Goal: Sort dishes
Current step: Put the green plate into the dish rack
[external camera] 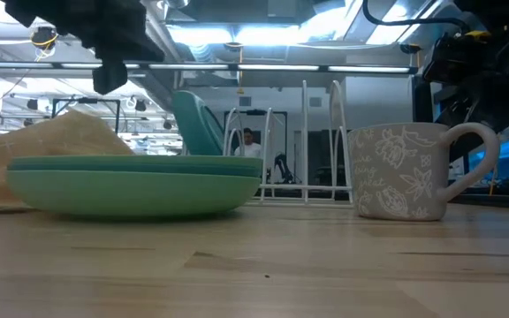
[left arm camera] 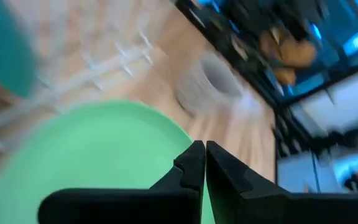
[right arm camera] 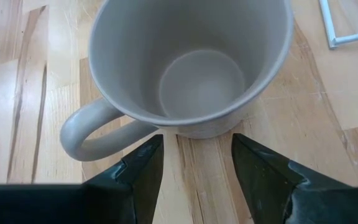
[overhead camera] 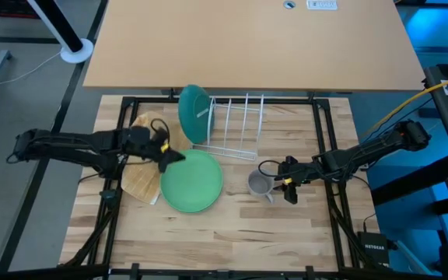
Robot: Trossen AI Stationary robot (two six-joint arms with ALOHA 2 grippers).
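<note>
- The small grey glazed mug [overhead camera: 258, 184] with a looped handle stands upright on the pale wooden table [overhead camera: 232, 233], right of centre and just right of the plates; its mouth is up and it is empty inside.
- The right gripper [right arm camera: 194, 155] hovers just above and beside the mug, its two dark fingers spread apart with nothing between them — the wrist view shows the mug wall and the root of the handle lying ahead of the gap.
- The mug looks stiff, fairly light and smooth, so likely slippery and breakable if dropped. The rim wall opposite the handle, one finger inside and one outside, seems the surest hold; the thin handle loop would tend to swing.
- The large light-green round flat plate [overhead camera: 191, 180] lies at the table's centre, seemingly stacked on a lighter one in the low view, its left edge over the tan waffle-textured cloth [overhead camera: 142, 183].
- The left gripper [left arm camera: 199, 163] sits above that plate's left rim, fingers pressed together on nothing.
- A dark teal round plate [overhead camera: 194, 113] already leans upright at the left end of the white wire rack [overhead camera: 236, 124] on the far side.
- The plates look rigid and thin-edged — best pinched at the rim.
</note>
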